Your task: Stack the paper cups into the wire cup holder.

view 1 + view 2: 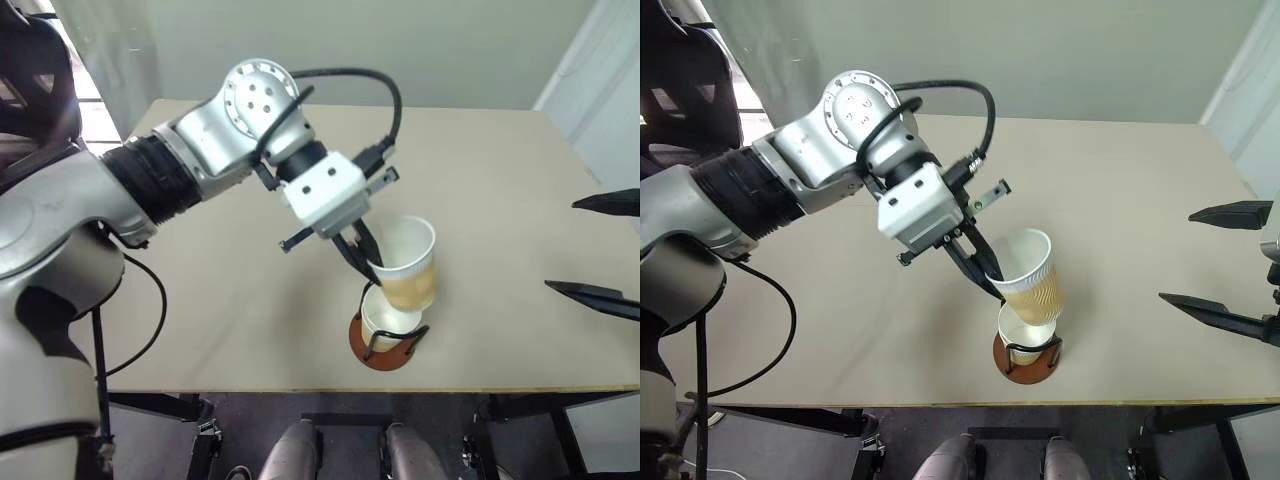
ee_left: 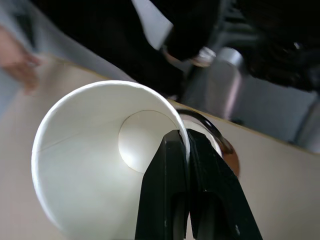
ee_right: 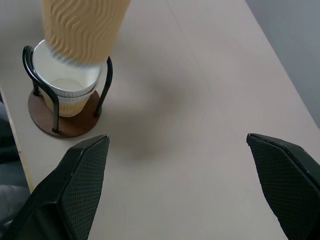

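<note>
The left pincer (image 1: 992, 268) pinched the rim of a tilted paper cup (image 1: 1032, 280) just above the cups nested in the wire cup holder (image 1: 1027, 358) at the surface's (image 1: 1120, 200) six o'clock edge. The right pincer (image 1: 1215, 262) gaped empty at three o'clock.

A pale beige table (image 1: 520, 210) is seen before a plain wall (image 1: 420, 50). Dark floor (image 1: 450, 440) is glimpsed beneath its near edge.
</note>
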